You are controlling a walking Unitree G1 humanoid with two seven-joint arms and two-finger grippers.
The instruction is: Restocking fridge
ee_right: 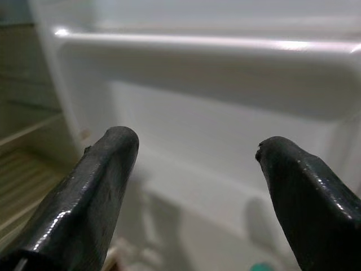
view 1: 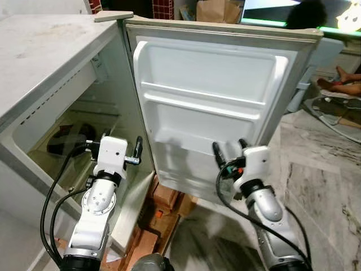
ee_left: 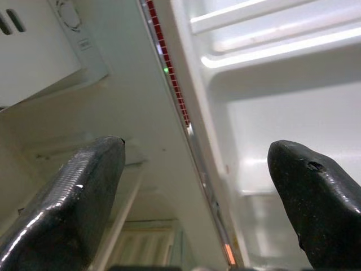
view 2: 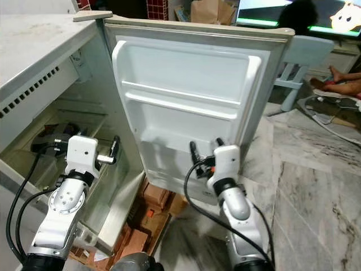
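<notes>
Both grippers empty, fingers spread — left gripper [view 1: 120, 148] at the hinge edge of the fridge door [view 1: 214, 107], right gripper [view 1: 230, 148] before its lower shelf. Nothing to stock is held. Risk: fingers striking the door if advanced carelessly.

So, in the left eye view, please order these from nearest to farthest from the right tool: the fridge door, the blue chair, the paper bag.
1. Fridge door, directly ahead of the right tool.
2. Blue chair, behind the door, rightward.
3. Paper bag, farthest, at the top.
</notes>
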